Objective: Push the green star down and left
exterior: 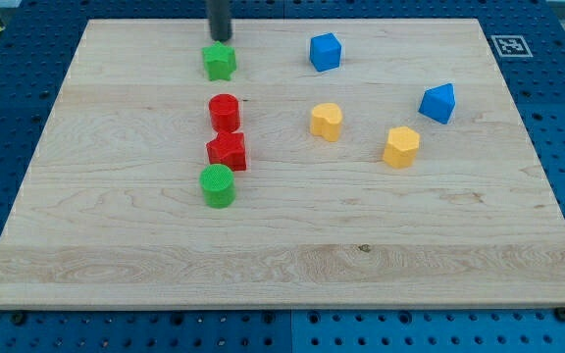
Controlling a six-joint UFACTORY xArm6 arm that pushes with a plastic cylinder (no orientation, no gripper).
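The green star (220, 62) sits near the top edge of the wooden board (282, 245), left of centre, with my tip (221, 39) planted just above it in the view, touching or all but touching its upper edge. There is no hand to open or close here: the arm ends in a plain dark rod, which enters from the view's top and holds nothing.

Directly below my tip, past the star, a column of three blocks runs down the board: a red cylinder (225, 112), then a red star (228, 151) pressed close beneath it, then a green cylinder (218, 185) just under that.

To the right of my tip, at about the same height, stands a blue cube (325, 51). Lower and to the right lie a yellow block (327, 121), heart-shaped, and a second yellow block (401, 146), hexagonal, farther out. A blue block (438, 102) with a peaked top sits farthest right of my tip, above the second yellow one. A black-and-white marker tag (510, 45) is fixed at the board's top right corner.
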